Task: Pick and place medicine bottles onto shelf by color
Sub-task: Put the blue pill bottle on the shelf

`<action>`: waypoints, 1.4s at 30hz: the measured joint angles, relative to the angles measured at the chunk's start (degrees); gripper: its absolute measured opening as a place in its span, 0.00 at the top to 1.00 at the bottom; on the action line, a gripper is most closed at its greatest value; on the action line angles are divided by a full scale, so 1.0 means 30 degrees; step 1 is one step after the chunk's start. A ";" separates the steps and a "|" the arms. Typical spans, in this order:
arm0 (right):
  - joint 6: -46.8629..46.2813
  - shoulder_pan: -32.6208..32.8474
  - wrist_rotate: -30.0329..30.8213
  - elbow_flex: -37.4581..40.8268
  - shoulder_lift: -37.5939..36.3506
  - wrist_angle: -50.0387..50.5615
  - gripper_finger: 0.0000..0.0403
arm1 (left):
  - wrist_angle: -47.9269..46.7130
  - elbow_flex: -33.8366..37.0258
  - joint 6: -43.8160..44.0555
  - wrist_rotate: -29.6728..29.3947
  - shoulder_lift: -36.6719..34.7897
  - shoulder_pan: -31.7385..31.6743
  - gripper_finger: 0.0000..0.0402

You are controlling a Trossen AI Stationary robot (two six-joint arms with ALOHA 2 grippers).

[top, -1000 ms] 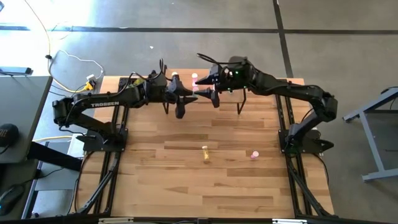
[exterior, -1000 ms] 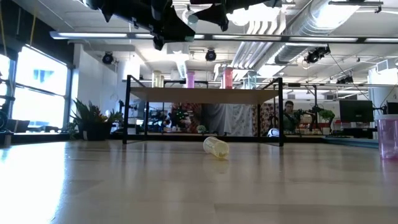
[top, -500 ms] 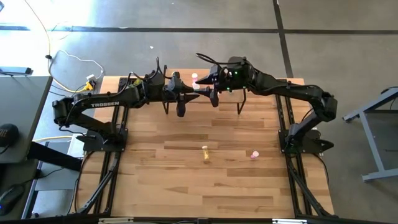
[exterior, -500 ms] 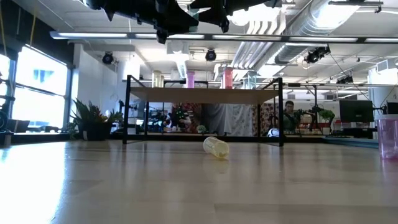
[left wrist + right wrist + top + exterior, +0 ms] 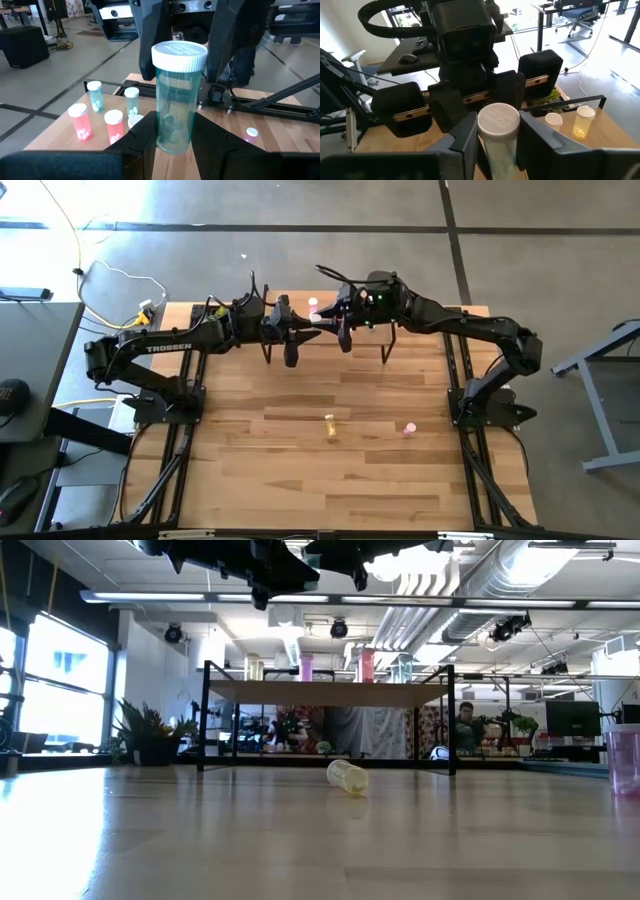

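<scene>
Both dark arms reach inward and meet nose to nose; the left gripper [image 5: 172,137] is clamped, the right gripper [image 5: 497,142] faces it, fingers closely flanking.

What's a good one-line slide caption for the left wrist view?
Left gripper holds a clear green bottle upright while the right gripper's fingers close around its white cap, above the shelf.

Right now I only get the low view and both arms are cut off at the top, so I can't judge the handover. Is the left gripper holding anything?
Observer: Yes, the left gripper grips a clear greenish bottle upright by its lower body.
Operator: Where's the right one?
Observer: The right gripper is at that bottle's white cap, facing the left gripper.
Operator: What's on the shelf?
Observer: Two pink bottles and two greenish ones stand together.
</scene>
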State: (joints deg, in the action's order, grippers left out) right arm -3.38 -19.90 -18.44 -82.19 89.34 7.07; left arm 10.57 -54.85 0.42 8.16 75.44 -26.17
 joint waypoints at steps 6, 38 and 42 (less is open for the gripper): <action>-0.0226 0.0004 0.0000 0.0000 -0.0007 0.0131 0.74 | -0.0022 0.0000 0.0004 0.0000 0.0000 0.0000 0.76; 0.0646 0.0007 0.3352 0.0036 -0.1624 -0.0164 0.75 | -0.5367 0.0007 0.0016 -0.1841 -0.4714 -0.0058 0.37; 0.0733 0.0096 0.3624 0.0447 -0.1096 -0.2546 0.74 | -0.5813 0.0007 0.0297 -0.2538 -0.5795 -0.0058 0.37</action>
State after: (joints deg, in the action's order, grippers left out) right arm -1.18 -19.61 -7.56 -80.85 86.05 -0.57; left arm -6.87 -54.83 1.31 0.55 58.06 -26.35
